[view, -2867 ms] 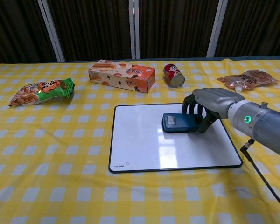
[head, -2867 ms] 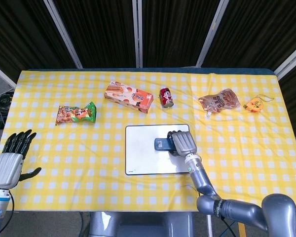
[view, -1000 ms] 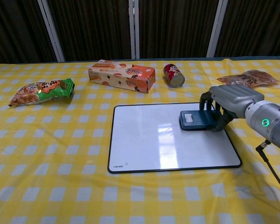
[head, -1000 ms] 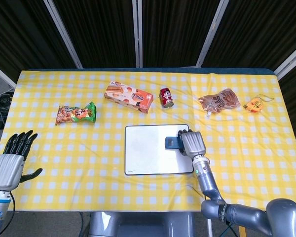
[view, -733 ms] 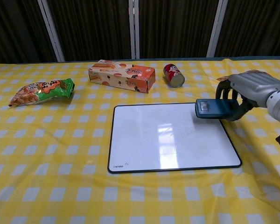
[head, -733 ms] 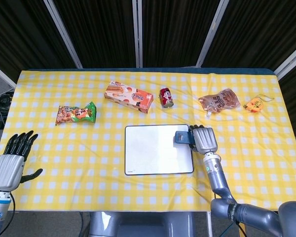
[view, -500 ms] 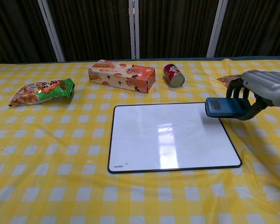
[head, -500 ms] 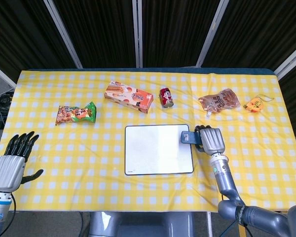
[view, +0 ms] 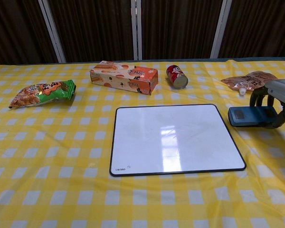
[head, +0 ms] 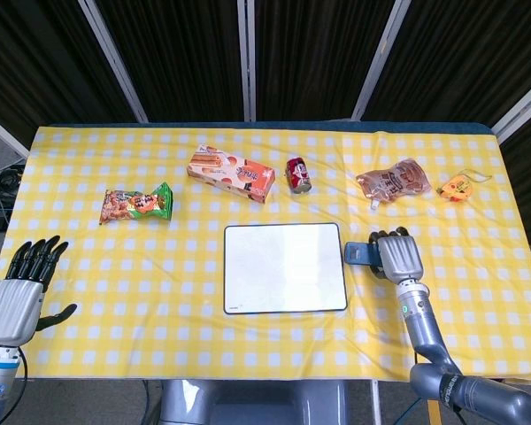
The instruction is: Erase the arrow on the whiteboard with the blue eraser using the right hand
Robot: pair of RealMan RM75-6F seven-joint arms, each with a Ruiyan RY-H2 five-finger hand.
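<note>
The whiteboard (head: 284,268) (view: 173,137) lies flat at the table's middle, its white face bare with no arrow visible. My right hand (head: 401,256) (view: 279,99) grips the blue eraser (head: 360,255) (view: 249,117) just right of the board's right edge, over the yellow checked cloth. The eraser is off the board. My left hand (head: 18,290) hangs open at the table's near left corner, fingers spread, holding nothing; the chest view does not show it.
Along the back stand a green snack bag (head: 138,204) (view: 42,92), an orange biscuit box (head: 231,173) (view: 124,77), a red can (head: 298,173) (view: 177,76), a brown pouch (head: 392,182) (view: 248,80) and a small orange packet (head: 457,187).
My right hand has carried the eraser rightward across the whiteboard and off its right edge onto the cloth side. The left hand has stayed put.
</note>
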